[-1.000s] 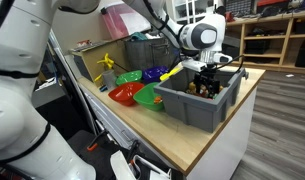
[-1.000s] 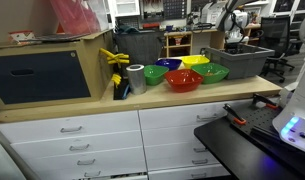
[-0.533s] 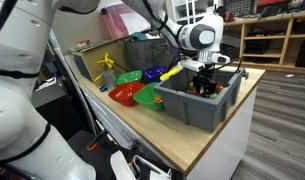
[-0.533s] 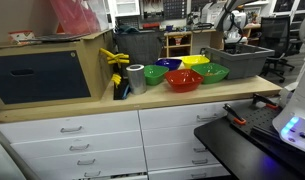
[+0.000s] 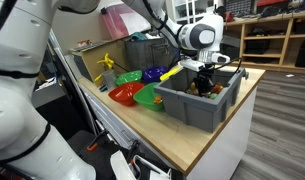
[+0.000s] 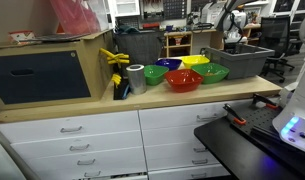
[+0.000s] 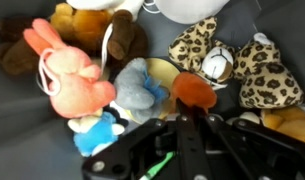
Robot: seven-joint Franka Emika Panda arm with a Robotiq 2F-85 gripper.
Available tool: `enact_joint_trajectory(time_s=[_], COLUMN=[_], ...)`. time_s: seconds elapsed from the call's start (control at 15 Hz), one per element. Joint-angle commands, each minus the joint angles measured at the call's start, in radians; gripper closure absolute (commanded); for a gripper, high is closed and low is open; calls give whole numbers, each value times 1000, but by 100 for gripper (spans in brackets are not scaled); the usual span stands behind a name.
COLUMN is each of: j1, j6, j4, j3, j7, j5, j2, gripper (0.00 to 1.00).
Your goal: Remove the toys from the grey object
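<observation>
**Robot pincer down in the bin of toys**

The big grey plastic bin (image 5: 197, 108) (image 6: 238, 63) stands on the light wooden surface (image 5: 152, 128), near its right end in both exterior views. The robot arm reaches down from above, and its black pincer (image 5: 204, 78) is low inside the bin.

In the wrist view the pincer (image 7: 190, 118) comes in from the bottom, just above a heap of small soft toys (image 7: 142, 70) on the grey floor of the bin. A pink bunny (image 7: 67, 72) lies on the left. A grey soft toy (image 7: 138, 90) is next to it, in the middle. A spotted leopard toy (image 7: 227, 62) is on the right. A small orange piece (image 7: 194, 92) sits right by the tip of the pincer.

The picture is blurry there, and the pincer is nearly shut, but I cannot tell whether it has hold of a toy.

Left of the bin in an exterior view sit a red plastic bowl (image 5: 122, 95) and a green plastic bowl (image 5: 147, 97), touching each other.
</observation>
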Motion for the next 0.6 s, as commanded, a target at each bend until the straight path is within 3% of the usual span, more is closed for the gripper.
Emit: enact_joint_trajectory(time_s=[0.0,0.53], j1=[1,7], j6=[-15,-15], j4=[-23,-38], j3=[1,1], j7=[-2,-9], j5=[9,6], j2=[-41,-116], gripper=[98,99])
